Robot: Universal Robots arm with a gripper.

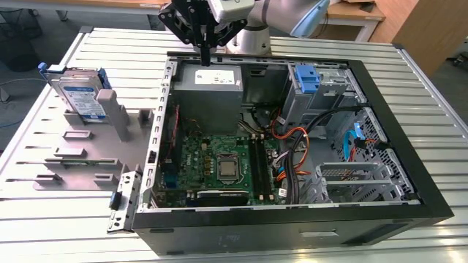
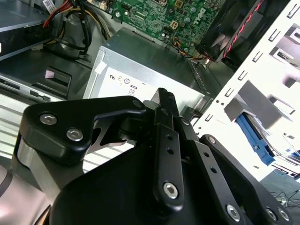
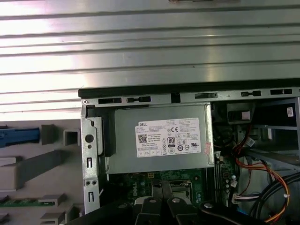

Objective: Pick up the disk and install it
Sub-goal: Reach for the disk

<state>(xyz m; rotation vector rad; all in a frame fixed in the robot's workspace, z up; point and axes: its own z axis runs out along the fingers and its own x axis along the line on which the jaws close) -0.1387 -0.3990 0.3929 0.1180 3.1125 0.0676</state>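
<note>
Here your black gripper (image 1: 207, 60), clenched on nothing, hangs at top centre of the exterior view, while the flat silver blue-railed disk (image 1: 79, 96) stands upright at upper left, ready for grasping.

Slatted metal table (image 1: 51, 219); wooden desk (image 1: 358, 15) behind; wooden panel (image 1: 428, 27) at exterior view's right; grey floor (image 1: 18, 96).

PC case: free room & blockers

Gripper (image 1: 207, 59), fingers together, hangs just above the power box (image 1: 212, 82) by the case (image 1: 292, 219) wall. Air over the circuit board (image 1: 219, 161) is open. Cables (image 1: 292, 145) crowd the middle; a metal cage (image 1: 351, 178) & blue bracket (image 1: 307, 79) block the exterior view's right. At the exterior view's left the disk (image 1: 79, 94) stands in a grey rack (image 1: 84, 164) w/ top edge free.
</note>
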